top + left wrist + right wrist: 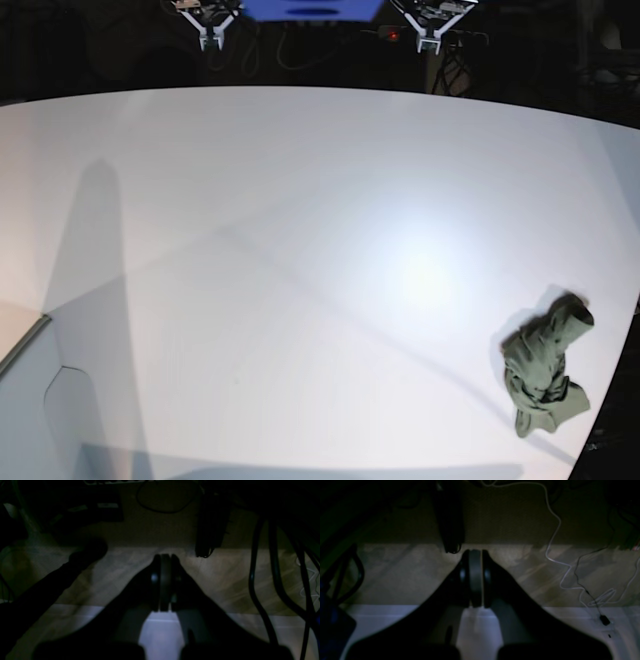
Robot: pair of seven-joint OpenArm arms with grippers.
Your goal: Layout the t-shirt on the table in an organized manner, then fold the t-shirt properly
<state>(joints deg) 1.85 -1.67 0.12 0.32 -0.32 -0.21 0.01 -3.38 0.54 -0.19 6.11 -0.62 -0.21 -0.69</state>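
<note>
**A:** Left wrist view first. What have you got?

**B:** I see the left gripper [165, 556] at the centre of the frame, its dark jaws pressed together on nothing. Beyond it, toward twelve o'clock, there's dim floor and black cables [262, 580] at three o'clock. No cloth here.

**A:** Right wrist?

**B:** Same story. My right gripper [475, 552] has its jaws together, empty. A thin white cord [555, 542] trails down at two o'clock. No shirt either.

**A:** And the base view?

**B:** The crumpled olive-green cotton t-shirt [545, 365] lies in a heap at about four o'clock on the big smooth matte white table [300, 250], close to its curved edge. Both arms are parked at twelve o'clock, well apart from it.

**A:** So which step?

**B:** I'd say layout hasn't begun. Next I'd open the jaws of the arm nearer the shirt, reach across, pinch the heap and drag it toward the middle for spreading. It's a long reach, near the edge.
</note>
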